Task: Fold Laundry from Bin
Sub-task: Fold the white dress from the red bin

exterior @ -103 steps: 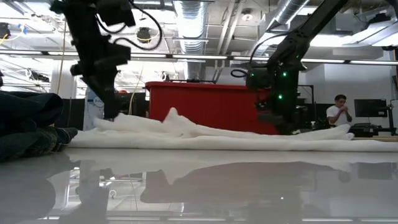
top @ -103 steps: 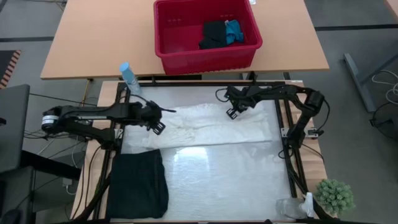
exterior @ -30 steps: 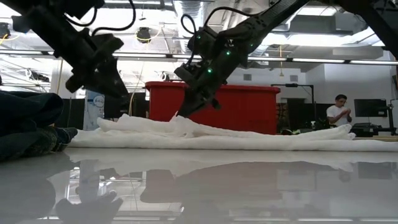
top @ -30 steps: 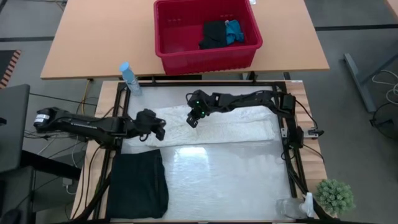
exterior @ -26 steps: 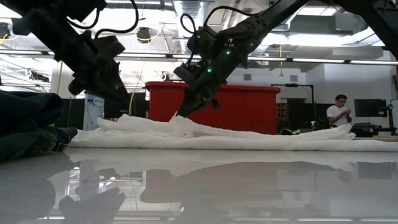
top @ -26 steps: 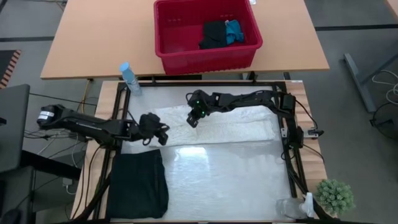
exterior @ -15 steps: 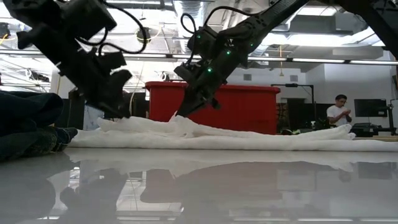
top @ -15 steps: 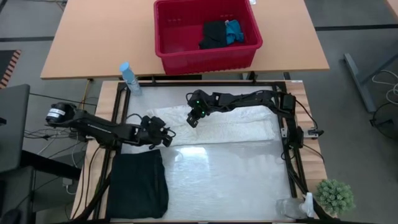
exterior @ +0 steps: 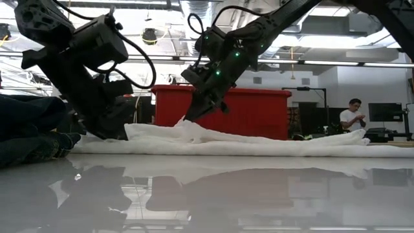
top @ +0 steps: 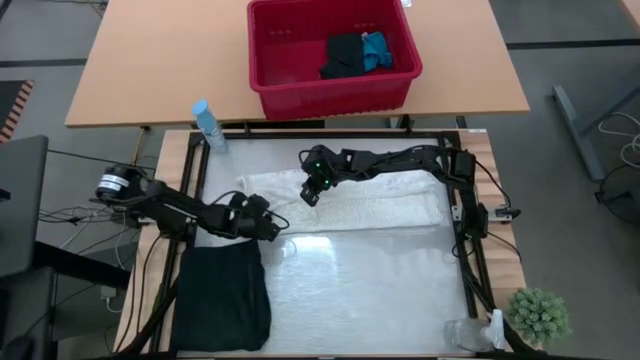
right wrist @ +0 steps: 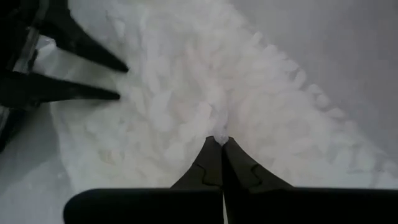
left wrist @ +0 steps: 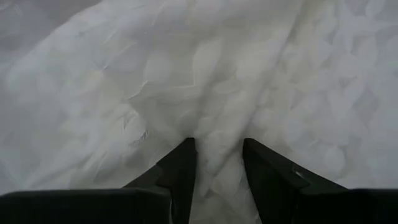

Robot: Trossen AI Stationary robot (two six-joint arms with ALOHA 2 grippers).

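Two arms: both down on the white crinkled garment (top: pixel 360 200), spread flat along the far half of the glossy work surface (top: pixel 370 290).
Left gripper (top: pixel 270 229): low at the garment's near-left corner; fingers (left wrist: pixel 180 171) partly spread with a ridge of white cloth between them, touching the fabric.
Right gripper (top: pixel 310 193): on the garment's far-left part; fingers (right wrist: pixel 217 163) pressed together, tips pinching a small peak of the white cloth.
Black garment (top: pixel 222 298): folded, flat at the near-left corner of the work surface, just beside the left gripper.
Bin (top: pixel 262 70): red, on the wooden desk (top: pixel 150 70) beyond the far edge, holding a black item (top: pixel 343 55) and a small blue item (top: pixel 376 50).
Spray bottle (top: pixel 207 125): upright at the far-left corner.
Potted plant (top: pixel 538 316): at the near-right corner.
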